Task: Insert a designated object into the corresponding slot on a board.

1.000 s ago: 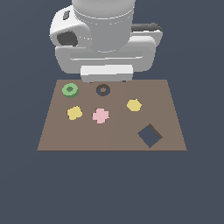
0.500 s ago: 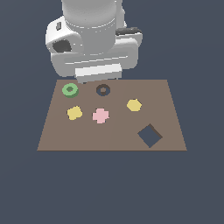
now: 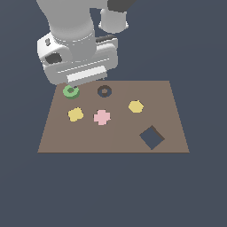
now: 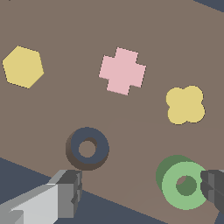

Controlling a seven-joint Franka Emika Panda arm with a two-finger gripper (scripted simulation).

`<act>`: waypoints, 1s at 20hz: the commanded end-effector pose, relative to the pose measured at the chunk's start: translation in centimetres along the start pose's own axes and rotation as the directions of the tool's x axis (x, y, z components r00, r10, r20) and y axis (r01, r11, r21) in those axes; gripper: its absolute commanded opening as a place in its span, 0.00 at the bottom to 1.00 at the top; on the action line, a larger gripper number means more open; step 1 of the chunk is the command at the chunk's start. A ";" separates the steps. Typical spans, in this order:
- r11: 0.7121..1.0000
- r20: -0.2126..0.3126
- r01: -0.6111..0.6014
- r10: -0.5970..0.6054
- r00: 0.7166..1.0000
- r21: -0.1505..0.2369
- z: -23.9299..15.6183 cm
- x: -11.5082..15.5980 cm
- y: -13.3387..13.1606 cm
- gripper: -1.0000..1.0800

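One arm, lowered over the board's far-left corner since a second ago.
Flat brown board (image 3: 173, 116): smooth and matte. Gripper (image 4: 140, 190) is spread, one finger (image 4: 65, 192) beside the dark ring-shaped slot (image 3: 104, 91), the other above the green ring (image 3: 71, 91). Ring remains unlifted; grasp appears imminent.
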State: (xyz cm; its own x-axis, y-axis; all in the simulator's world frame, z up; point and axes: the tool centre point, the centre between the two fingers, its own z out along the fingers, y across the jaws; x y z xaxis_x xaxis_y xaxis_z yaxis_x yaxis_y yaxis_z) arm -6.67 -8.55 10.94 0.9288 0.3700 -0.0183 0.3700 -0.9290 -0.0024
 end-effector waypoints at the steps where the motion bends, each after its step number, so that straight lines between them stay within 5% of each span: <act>1: 0.998 -0.003 0.058 -0.058 0.998 -0.001 1.1 -1.1 1.1 0.96; 20: 0.953 -0.016 0.303 -0.303 0.953 -0.008 5.8 -4.4 6.8 0.96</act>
State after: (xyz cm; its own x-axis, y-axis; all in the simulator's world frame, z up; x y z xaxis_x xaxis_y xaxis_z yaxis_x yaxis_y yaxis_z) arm -8.37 -16.29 5.37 0.7803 0.6254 -0.0013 0.6254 -0.7803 -0.0006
